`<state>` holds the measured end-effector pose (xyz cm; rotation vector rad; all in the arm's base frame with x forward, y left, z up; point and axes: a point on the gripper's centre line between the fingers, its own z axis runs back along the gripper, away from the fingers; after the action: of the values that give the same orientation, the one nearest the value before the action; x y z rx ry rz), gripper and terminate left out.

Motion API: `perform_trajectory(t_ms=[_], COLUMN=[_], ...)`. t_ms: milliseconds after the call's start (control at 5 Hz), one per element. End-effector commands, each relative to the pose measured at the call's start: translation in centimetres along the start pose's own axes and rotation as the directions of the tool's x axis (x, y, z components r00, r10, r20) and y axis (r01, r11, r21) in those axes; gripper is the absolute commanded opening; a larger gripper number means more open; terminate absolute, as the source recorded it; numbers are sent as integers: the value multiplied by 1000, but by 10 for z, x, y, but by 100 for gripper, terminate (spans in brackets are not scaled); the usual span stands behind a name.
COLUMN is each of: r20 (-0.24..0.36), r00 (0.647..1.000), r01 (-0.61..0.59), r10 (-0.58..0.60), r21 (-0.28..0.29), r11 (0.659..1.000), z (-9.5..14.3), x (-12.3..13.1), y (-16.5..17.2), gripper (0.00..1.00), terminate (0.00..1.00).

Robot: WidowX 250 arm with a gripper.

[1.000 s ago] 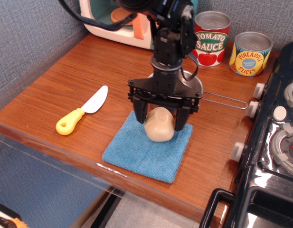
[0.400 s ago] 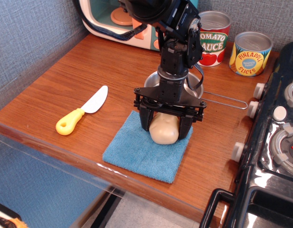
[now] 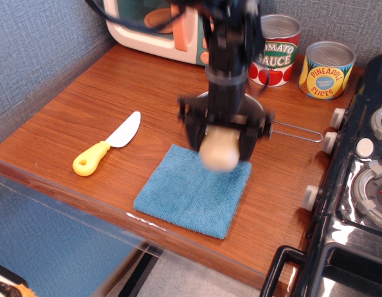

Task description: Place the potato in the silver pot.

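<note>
Now airborne: potato [image 3: 219, 150] clamped between the two dark fingers of the gripper [image 3: 220, 143], one finger on each flank, lower half of the potato bulging out below the fingertips. Motion-blurred, so exact contact line unreadable. Held clear above the far edge of the blue cloth [image 3: 192, 199], not resting on it.

Relative to the cloth:
- Pot [image 3: 260, 113] just behind the far edge, mostly hidden by the gripper; only part of the rim visible, with its wire handle [image 3: 296, 130] running off to the right.
- Tomato sauce can [image 3: 275, 51] and pineapple can [image 3: 326, 70] well behind, side by side near the back wall, pineapple further right.
- Toy microwave [image 3: 160, 28] far behind and to the left.
- Knife [image 3: 106, 151], yellow handle and white blade, to the left, well apart, lying flat on the wooden table [image 3: 73, 111].
- Black stove [image 3: 358, 185] off to the right.

Arm descending vertically from top of frame, directly over the potato.
</note>
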<state>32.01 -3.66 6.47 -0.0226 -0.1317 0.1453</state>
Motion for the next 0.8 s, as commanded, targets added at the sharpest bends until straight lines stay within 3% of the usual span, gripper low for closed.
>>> perform_trajectory(t_ms=[0,400,600], r20=[82,15,18], r00=[995,997,997], r01=[-54,-80,-73], r10=[55,80,73], r21=[-8,2,-8], r11=[998,997,997], z=[22,-17,-18], x=[55,77,75], y=[25,34,29], gripper=[0,0,100], terminate=[0,0,0])
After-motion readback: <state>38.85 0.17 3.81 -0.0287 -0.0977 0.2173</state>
